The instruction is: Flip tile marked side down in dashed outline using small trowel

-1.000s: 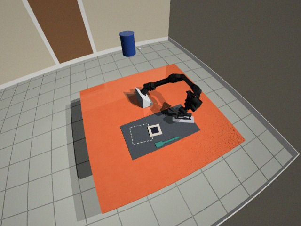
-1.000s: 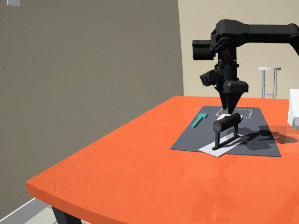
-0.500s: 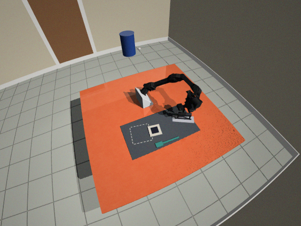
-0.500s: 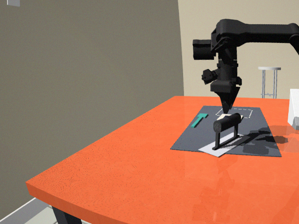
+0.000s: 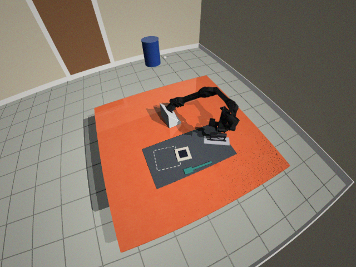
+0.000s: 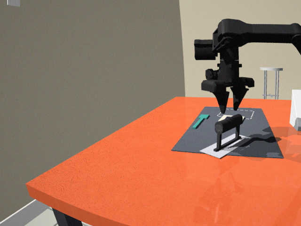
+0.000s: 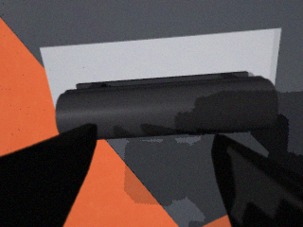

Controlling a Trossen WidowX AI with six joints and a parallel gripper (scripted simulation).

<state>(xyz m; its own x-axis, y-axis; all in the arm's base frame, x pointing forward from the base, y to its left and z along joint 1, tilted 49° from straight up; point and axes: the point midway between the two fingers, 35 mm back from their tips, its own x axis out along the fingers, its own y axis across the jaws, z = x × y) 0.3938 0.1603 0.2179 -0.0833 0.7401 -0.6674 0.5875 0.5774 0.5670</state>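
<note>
A trowel with a flat pale blade and a raised black bar handle rests at one end of the dark mat, its blade partly over the edge. My gripper is open and empty, pointing down above the handle; in the wrist view the fingertips lie near the handle's lower edge, spread along its length. The cream tile lies flat with its dark square up, overlapping the near side of the dashed outline.
A teal paddle-shaped tool lies flat along the mat's long edge, beside the tile. A white wedge-shaped block stands at the arm's base on the orange table. A blue drum stands on the floor beyond.
</note>
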